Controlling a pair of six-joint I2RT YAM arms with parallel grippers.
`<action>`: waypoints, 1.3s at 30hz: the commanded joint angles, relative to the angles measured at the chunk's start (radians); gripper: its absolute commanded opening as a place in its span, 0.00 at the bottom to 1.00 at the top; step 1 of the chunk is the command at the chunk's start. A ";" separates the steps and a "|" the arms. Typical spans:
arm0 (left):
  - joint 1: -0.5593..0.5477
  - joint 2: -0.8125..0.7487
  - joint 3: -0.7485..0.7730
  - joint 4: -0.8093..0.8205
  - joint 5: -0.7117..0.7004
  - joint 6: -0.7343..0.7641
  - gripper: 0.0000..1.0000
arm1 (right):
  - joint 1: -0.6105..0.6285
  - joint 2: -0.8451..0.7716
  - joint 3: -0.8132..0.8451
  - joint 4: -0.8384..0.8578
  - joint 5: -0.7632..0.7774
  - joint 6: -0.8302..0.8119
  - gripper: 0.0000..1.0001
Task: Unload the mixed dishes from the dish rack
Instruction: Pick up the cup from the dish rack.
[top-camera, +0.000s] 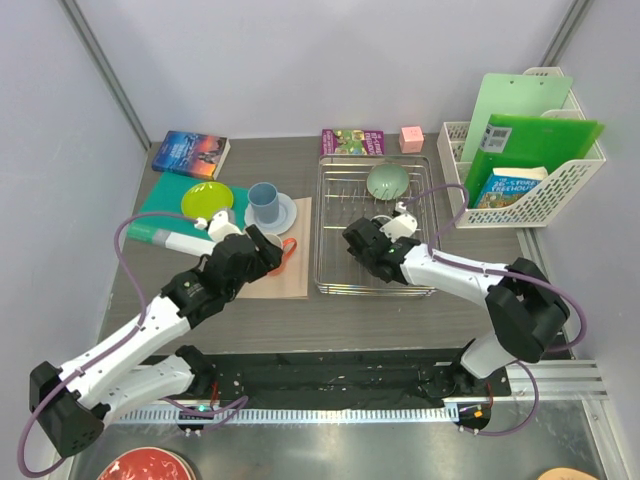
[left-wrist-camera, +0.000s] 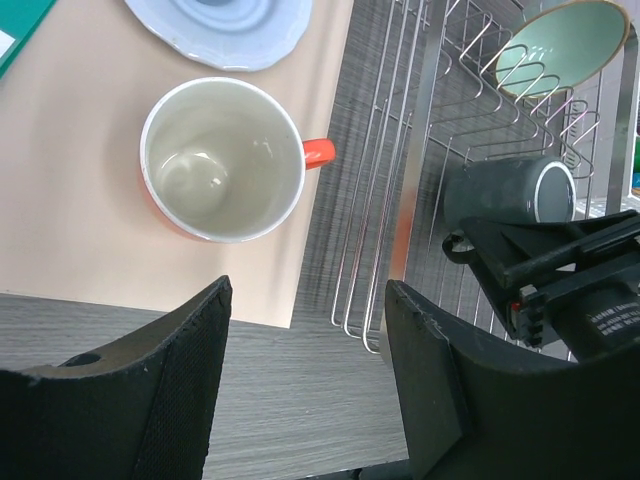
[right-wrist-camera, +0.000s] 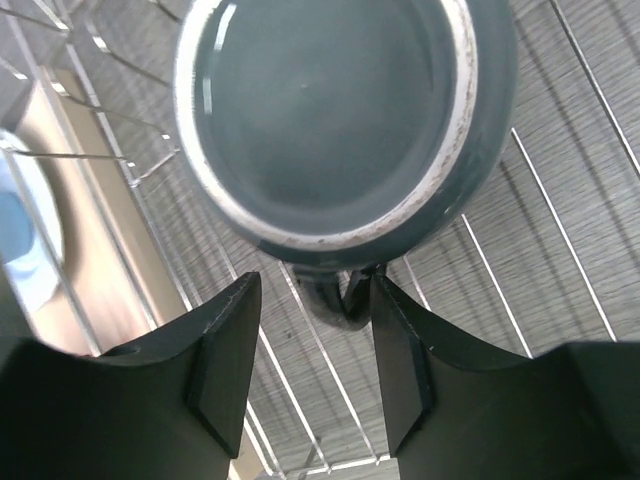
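Note:
The dish rack is a silver wire basket at mid-table. In it a sage-green bowl leans at the back, and a dark grey mug stands upside down. My right gripper is open inside the rack; its jaws straddle the mug's handle, the right finger touching it and the left one apart. My left gripper is open and empty above the table, just short of the orange mug, which stands upright on a tan mat. The light blue cup stands on the white plate. The lime-green plate lies left of them.
The tan mat lies against the rack's left side, with a teal mat further left. Books and a pink cube lie at the back. A white slotted basket holds green folders at the right. A red plate sits near the arm bases.

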 joint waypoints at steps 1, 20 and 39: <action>-0.003 -0.021 -0.009 0.031 -0.031 -0.019 0.63 | 0.004 0.041 0.037 -0.009 0.078 0.038 0.52; -0.002 -0.012 -0.018 0.031 -0.029 -0.023 0.63 | 0.012 0.047 0.030 -0.058 0.144 0.023 0.07; -0.002 -0.001 0.048 0.042 -0.035 0.062 0.61 | 0.128 -0.464 0.026 0.031 0.138 -0.547 0.01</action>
